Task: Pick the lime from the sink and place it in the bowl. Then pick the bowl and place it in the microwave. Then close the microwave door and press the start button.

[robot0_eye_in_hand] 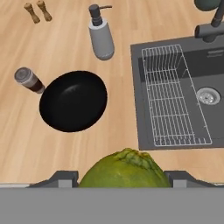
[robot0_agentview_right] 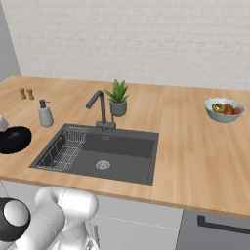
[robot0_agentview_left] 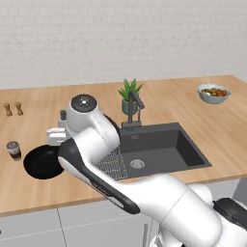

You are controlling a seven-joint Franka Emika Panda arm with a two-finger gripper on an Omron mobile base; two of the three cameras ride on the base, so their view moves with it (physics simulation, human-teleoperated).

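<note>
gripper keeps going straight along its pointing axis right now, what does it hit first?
Likely the bare wooden counter between the black bowl and the sink, lime first; depth unclear.

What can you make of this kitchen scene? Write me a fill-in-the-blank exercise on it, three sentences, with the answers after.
1. The two-finger gripper holds a small round yellow-green ____.
2. The wide matte black bowl on the wooden counter is ____.
3. The round silver drain sits in the floor of the dark grey rectangular ____.

Missing words: lime; empty; sink.
</note>
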